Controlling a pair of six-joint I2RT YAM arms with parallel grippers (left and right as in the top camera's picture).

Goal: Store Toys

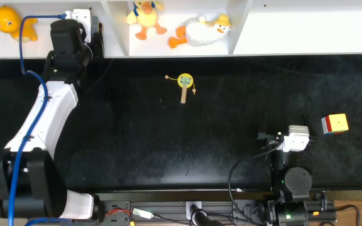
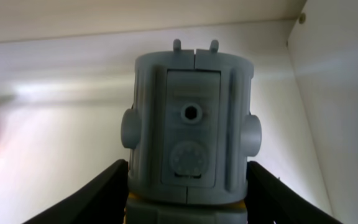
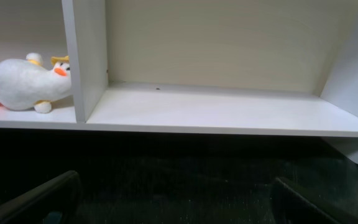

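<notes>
Left end effector gripping grey robot toy: ribbed cylinder body, round side knobs, back hatch. Toy sitting in shelf left compartment, 11 o'clock. Right end effector gaping open, 4 o'clock.

Black table: rattle, cube. White shelf: yellow chick, duck, white goose.

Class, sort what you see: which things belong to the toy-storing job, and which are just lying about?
Job: grey robot toy, left end effector, rattle, coloured cube, shelf, yellow duck, plush duck, white goose.
Not part of it: blue cable, black tabletop.
</notes>
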